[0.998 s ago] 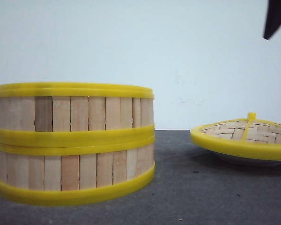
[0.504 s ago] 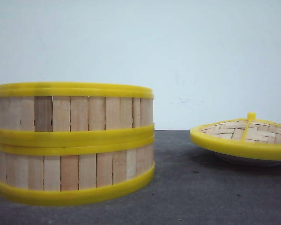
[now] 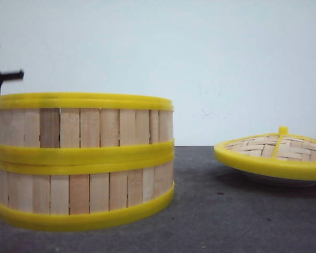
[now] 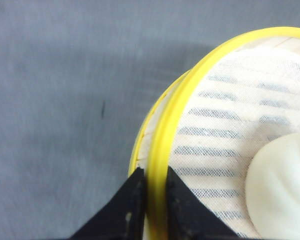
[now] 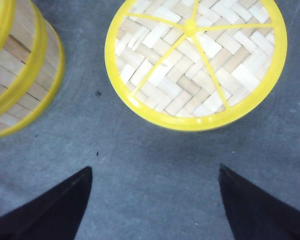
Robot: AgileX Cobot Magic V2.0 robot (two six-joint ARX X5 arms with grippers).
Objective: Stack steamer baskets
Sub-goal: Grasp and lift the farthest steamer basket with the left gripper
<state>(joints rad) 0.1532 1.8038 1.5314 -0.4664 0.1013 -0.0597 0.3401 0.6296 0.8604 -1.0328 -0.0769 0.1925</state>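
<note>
The left gripper [image 4: 150, 200] is clamped narrow across the yellow rim of the third steamer basket [image 4: 230, 130], lower centre of the left wrist view; a white bun [image 4: 285, 190] lies inside. Keep the basket level and centre it over the two-basket stack [image 3: 84, 158], front view left, before lowering. The stack's axis stands vertical, openings upward. The right gripper [image 5: 155, 205] is spread wide above the domed lid [image 5: 195, 62].

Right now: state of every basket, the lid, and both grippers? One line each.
Two-basket stack: upright on the table, upper basket seated on the lower.
Third basket: gripped at its rim, cloth liner and a white bun inside.
Lid: off the baskets, dome up, right of the stack.
Left gripper: shut on the third basket's rim.
Right gripper: open, empty, above the table near the lid.
</note>
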